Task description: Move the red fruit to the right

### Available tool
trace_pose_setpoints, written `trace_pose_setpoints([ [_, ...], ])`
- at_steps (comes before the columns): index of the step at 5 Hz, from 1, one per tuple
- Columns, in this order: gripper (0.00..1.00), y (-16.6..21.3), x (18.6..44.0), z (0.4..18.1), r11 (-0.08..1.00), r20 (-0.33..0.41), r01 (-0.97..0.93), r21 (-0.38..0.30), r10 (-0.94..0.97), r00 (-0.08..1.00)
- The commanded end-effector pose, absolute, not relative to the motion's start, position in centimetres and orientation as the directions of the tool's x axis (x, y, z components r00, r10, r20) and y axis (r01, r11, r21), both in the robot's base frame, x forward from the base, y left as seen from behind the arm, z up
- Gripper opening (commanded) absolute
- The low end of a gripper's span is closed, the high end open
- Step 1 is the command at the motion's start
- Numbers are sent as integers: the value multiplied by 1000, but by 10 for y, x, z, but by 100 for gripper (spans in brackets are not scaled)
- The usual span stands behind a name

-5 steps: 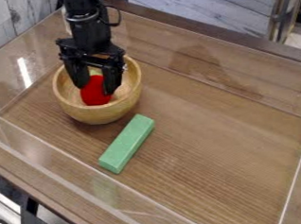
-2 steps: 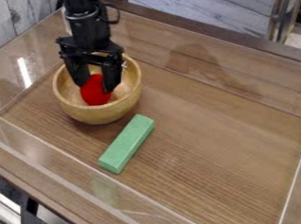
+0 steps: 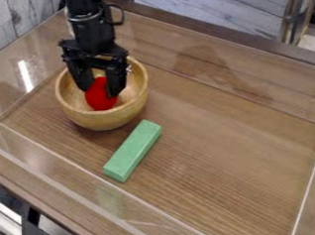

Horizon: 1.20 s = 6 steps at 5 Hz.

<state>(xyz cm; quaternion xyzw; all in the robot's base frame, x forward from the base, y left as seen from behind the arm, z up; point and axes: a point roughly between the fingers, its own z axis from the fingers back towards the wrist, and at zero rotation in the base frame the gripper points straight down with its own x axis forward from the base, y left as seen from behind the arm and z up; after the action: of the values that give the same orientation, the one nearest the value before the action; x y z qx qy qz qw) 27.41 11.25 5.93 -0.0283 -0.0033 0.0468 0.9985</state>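
The red fruit point(image 3: 98, 96) lies inside the wooden bowl point(image 3: 81, 113) at the upper left of the table. My black gripper point(image 3: 100, 84) points straight down into the bowl, directly over the fruit. Its fingers point(image 3: 77, 82) stand on either side of the fruit, closed on it. A dark part of the gripper hides the top edge of the fruit. The fingers touch the fruit.
A green rectangular block point(image 3: 132, 150) lies flat on the wood just right of and in front of the bowl. Clear plastic walls point(image 3: 29, 146) ring the tabletop. Bare wooden surface point(image 3: 233, 125) stretches to the right.
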Motion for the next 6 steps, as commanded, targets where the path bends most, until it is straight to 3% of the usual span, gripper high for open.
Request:
trace_pose_setpoints([
  [1, 100, 118, 282, 71, 994, 48, -94, -47, 96, 994],
  [2, 0, 117, 283, 72, 994, 52, -95, -45, 97, 994],
  [3, 0, 115, 284, 86, 994, 76, -98, -43, 101, 992],
  [5, 0, 99, 291, 147, 994, 200, -99, -44, 106, 974],
  [6, 0, 73, 295, 167, 996, 234, -66, -61, 78, 969],
])
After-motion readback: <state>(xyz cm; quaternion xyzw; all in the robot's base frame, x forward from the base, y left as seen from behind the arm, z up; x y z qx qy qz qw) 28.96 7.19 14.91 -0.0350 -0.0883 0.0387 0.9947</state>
